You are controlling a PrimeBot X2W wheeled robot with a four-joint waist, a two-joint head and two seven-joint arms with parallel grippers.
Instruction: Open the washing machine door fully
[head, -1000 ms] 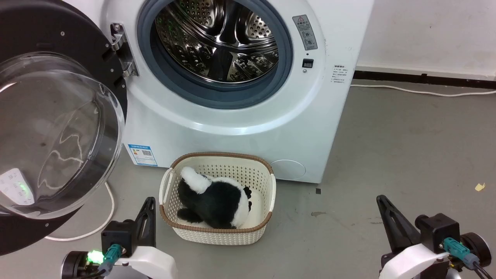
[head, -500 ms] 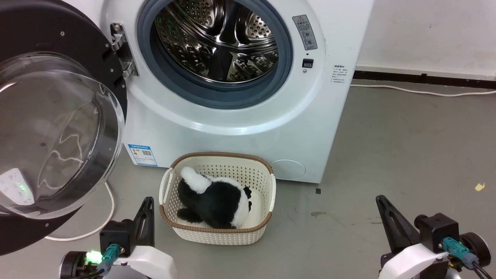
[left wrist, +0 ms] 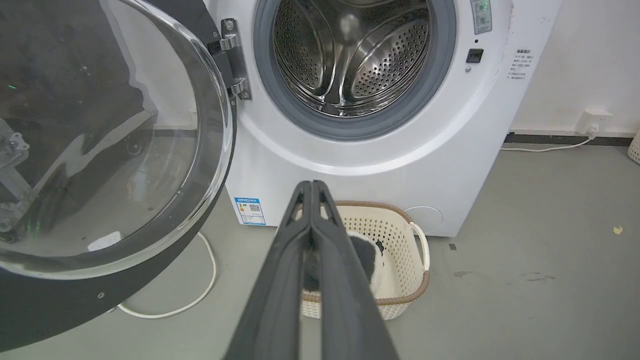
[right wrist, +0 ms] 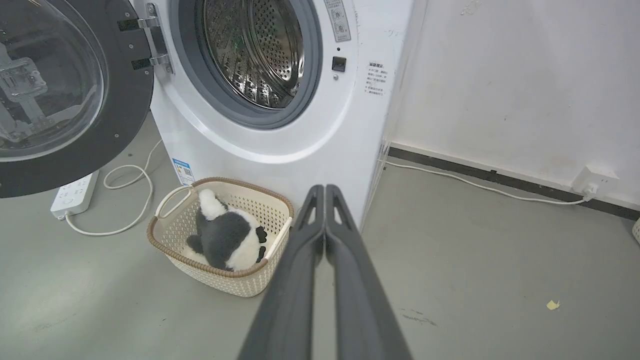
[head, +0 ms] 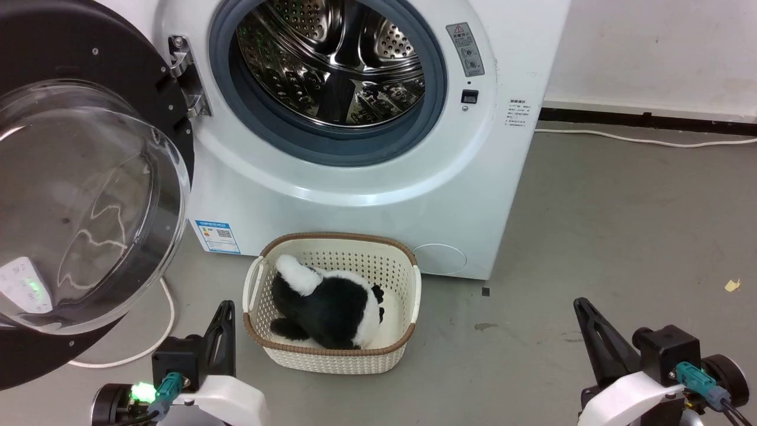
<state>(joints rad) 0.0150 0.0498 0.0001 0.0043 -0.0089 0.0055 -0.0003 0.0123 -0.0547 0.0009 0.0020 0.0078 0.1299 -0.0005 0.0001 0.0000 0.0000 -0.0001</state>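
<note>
Fully open washing machine door point(head: 89, 195), black-rimmed glass, left tool point(left wrist: 311, 184) and right tool point(right wrist: 325, 187) closed

A smooth grey floor point(head: 621, 225) runs to a plain white wall point(head: 650, 47) at the far right, edged by a black baseboard point(head: 650, 120). A white cable point(head: 621, 139) trails along it to a wall socket point(right wrist: 595, 180). A yellow scrap point(head: 732, 285) lies on the right, and a white power strip point(right wrist: 75, 192) lies on the left.
</note>
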